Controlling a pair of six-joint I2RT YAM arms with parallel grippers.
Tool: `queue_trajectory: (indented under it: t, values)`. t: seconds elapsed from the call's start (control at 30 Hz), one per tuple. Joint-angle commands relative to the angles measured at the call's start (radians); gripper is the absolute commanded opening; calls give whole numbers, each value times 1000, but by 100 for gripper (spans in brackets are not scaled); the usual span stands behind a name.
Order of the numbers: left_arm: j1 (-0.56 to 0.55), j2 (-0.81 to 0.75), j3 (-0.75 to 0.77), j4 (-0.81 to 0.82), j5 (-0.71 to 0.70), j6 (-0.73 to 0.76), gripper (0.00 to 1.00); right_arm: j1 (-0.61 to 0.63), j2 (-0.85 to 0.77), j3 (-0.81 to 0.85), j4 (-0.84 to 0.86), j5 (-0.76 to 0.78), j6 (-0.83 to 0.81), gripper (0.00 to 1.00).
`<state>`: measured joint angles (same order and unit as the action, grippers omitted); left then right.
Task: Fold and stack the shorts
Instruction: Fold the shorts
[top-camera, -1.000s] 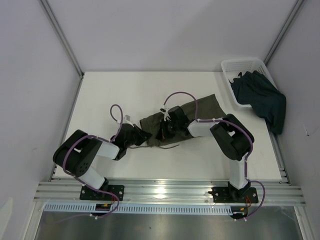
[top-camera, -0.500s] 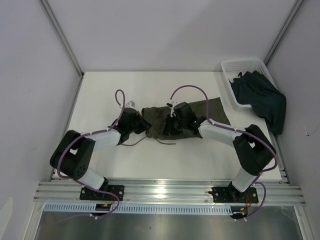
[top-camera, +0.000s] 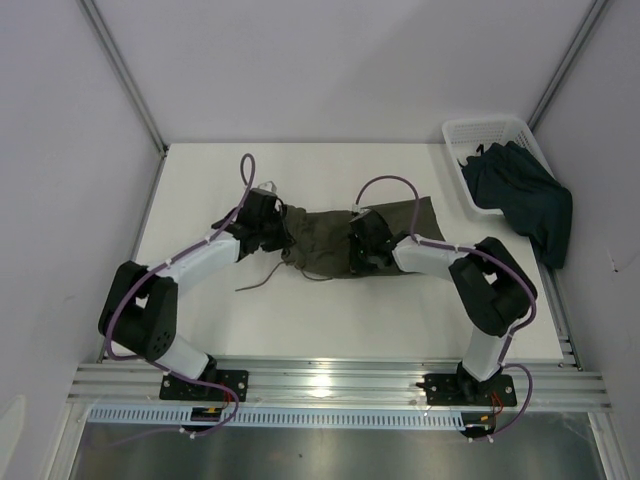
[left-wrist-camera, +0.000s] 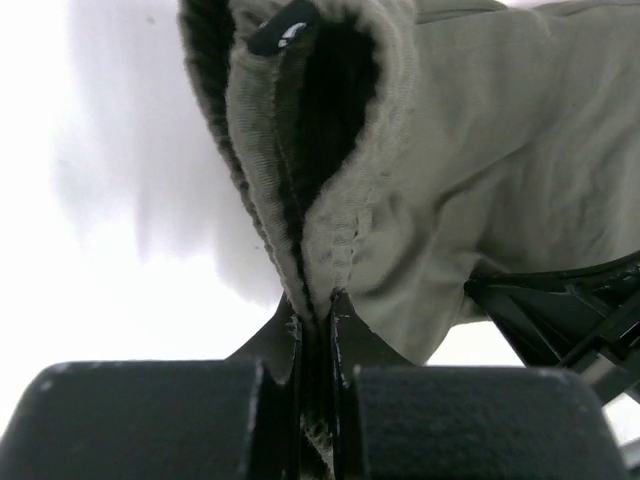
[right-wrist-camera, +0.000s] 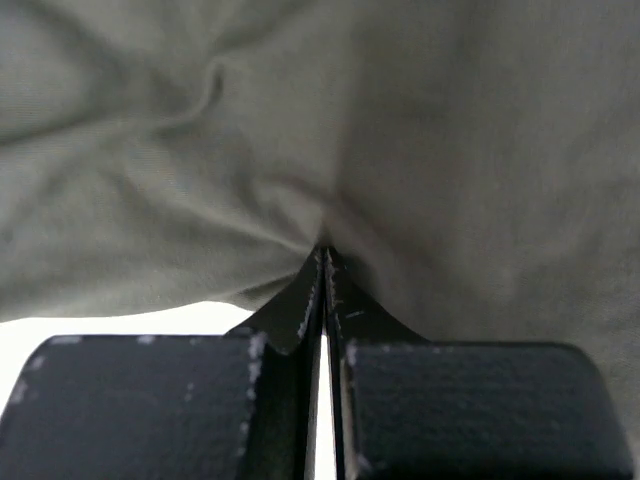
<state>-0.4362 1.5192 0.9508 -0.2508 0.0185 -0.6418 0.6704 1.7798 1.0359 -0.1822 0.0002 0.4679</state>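
The olive-green shorts (top-camera: 325, 238) lie spread across the middle of the table. My left gripper (top-camera: 280, 228) is shut on their left end; the left wrist view shows the waistband (left-wrist-camera: 330, 190) pinched between the fingers (left-wrist-camera: 345, 330). My right gripper (top-camera: 357, 250) is shut on the cloth near the middle; the right wrist view shows olive cloth (right-wrist-camera: 300, 130) bunched at the fingertips (right-wrist-camera: 310, 290). The dark navy-teal shorts (top-camera: 520, 195) hang out of the white basket (top-camera: 470, 135) at the back right.
A drawstring (top-camera: 262, 277) trails on the table in front of the left end of the olive shorts. The basket stands in the far right corner against the wall. Purple cables loop above both arms.
My left gripper has moved up and slightly away from me, lifting the left end of the olive shorts, and my right gripper has moved to the right. The shorts are still spread out about as wide as before.
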Motion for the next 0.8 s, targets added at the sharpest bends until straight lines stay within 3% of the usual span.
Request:
queue_trajectory:
  t: [0.0,0.4,0.77]
  values:
    - [8,-37,75,-133,-74,82,0,40,44,29,-37,138,41,0]
    - [10,-67,266,-376,-181,177,0,242,151,202,-49,83,83,0]
    - [8,-122,319,-442,-198,209,0,192,105,361,-120,55,106,0]
